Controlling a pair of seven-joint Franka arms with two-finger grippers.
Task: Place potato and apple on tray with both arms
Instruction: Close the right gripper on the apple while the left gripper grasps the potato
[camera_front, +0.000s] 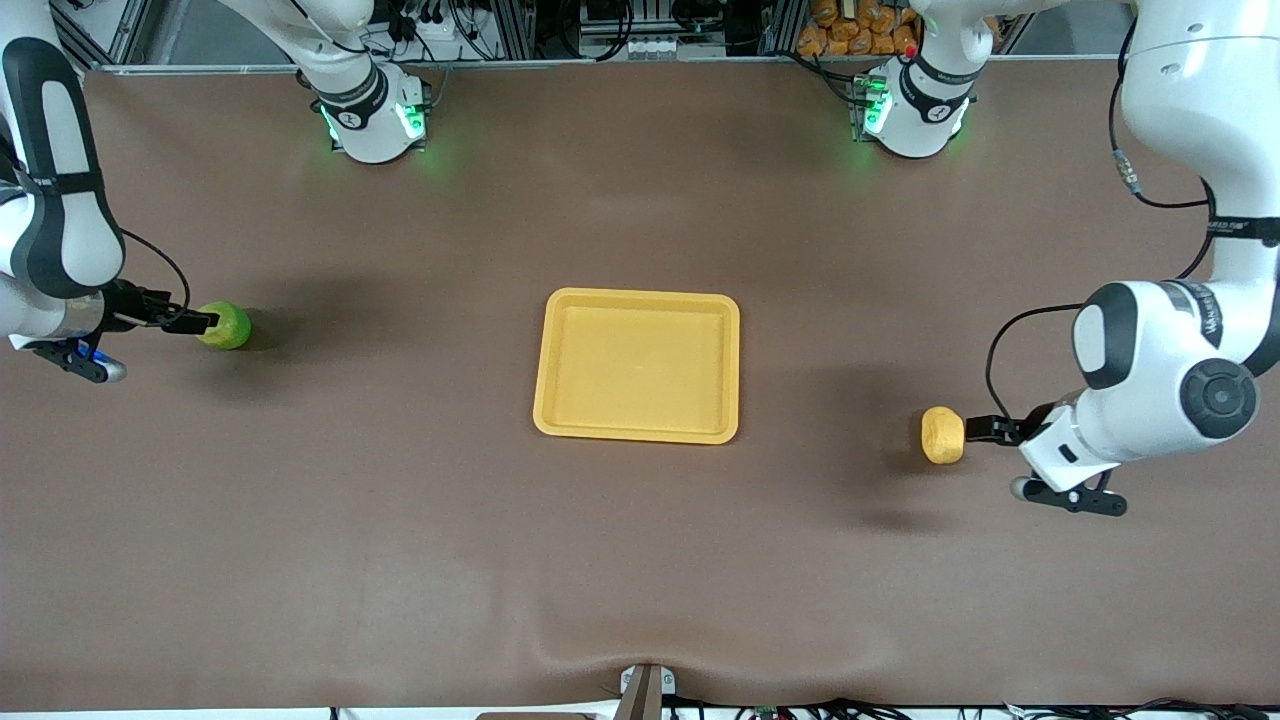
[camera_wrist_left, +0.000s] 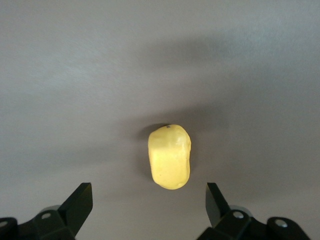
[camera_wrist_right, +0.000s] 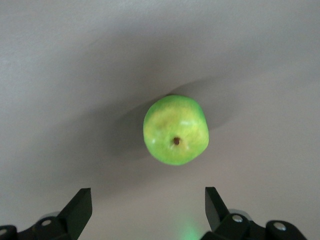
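The yellow-orange tray (camera_front: 560, 400) lies flat in the middle of the table and holds nothing. The yellow potato (camera_front: 942, 435) lies on the table toward the left arm's end. My left gripper (camera_front: 985, 429) is open well above the table, the potato (camera_wrist_left: 170, 156) lying some way below the fingertips, untouched. The green apple (camera_front: 227, 325) sits on the table toward the right arm's end. My right gripper (camera_front: 190, 322) is open well above the table, and the apple (camera_wrist_right: 175, 130) lies some way below the fingertips, stem dimple up, untouched.
The brown table (camera_front: 640, 560) spreads wide around the tray. The two arm bases (camera_front: 375, 115) stand along the table's edge farthest from the front camera. A small bracket (camera_front: 645, 690) sits at the edge nearest that camera.
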